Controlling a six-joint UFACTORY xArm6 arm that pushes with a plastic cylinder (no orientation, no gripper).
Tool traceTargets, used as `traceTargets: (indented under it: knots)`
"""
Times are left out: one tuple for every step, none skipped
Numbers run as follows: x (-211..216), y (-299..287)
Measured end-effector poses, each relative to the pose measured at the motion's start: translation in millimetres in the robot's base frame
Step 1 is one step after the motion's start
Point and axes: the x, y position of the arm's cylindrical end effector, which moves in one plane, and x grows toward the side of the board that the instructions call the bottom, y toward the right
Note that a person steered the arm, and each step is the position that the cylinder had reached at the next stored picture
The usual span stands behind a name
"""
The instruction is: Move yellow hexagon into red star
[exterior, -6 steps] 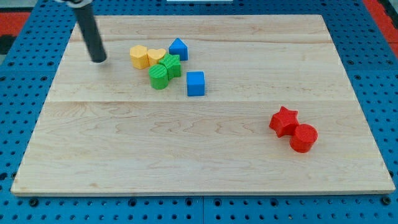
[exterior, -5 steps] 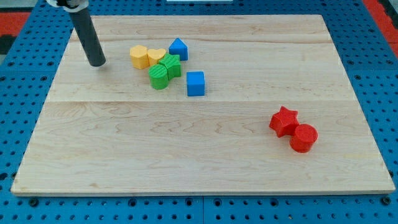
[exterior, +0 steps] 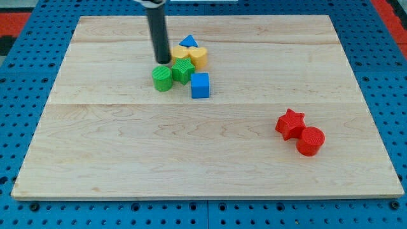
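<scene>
My tip rests on the board at the left side of the block cluster near the view's top. It touches the yellow hexagon, which the rod partly hides. A yellow heart lies right of the hexagon and against it. The red star sits far off at the view's lower right, touching a red cylinder.
A blue triangle sits just above the yellow blocks. A green star and a green cylinder lie just below my tip. A blue cube lies to their right. All rest on the wooden board.
My tip swept right from the board's upper left into the cluster. The yellow hexagon and heart slid right, toward the blue triangle. The green star shifted slightly right.
</scene>
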Motion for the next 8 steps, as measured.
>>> traceTargets:
  knots:
    - [0,44]
    - [0,47]
    - [-4,46]
    - [-15,44]
    - [-24,58]
    - [-28,85]
    - [-26,112]
    - [8,152]
